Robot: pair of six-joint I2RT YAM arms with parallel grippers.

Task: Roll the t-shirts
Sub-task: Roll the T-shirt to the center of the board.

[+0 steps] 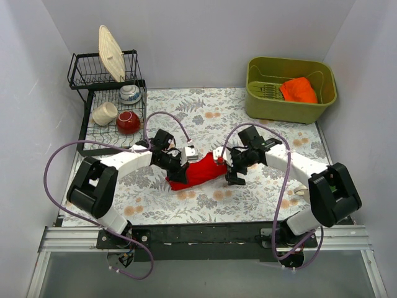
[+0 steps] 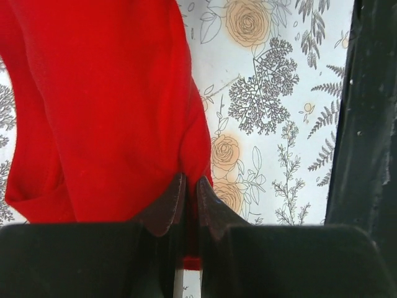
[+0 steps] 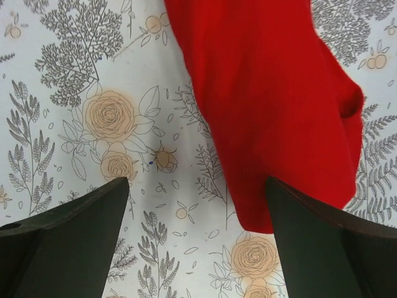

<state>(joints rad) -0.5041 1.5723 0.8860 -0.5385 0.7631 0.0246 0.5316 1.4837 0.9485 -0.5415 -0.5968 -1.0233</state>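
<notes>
Lying bunched at frame centre, the red tee (image 1: 197,172) is pinched by the left gripper (image 2: 189,186), jaws closed on its left end; right gripper (image 3: 197,186) gapes wide, holding nothing, at the other end; orange tee (image 1: 299,90) sits in bin (image 1: 267,108), upper right

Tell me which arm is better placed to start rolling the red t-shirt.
Probably the left. The left gripper is shut on an edge of the red t-shirt, so it could pull or roll it straight away. The right gripper hangs open over the shirt's other end, holding nothing.
</notes>
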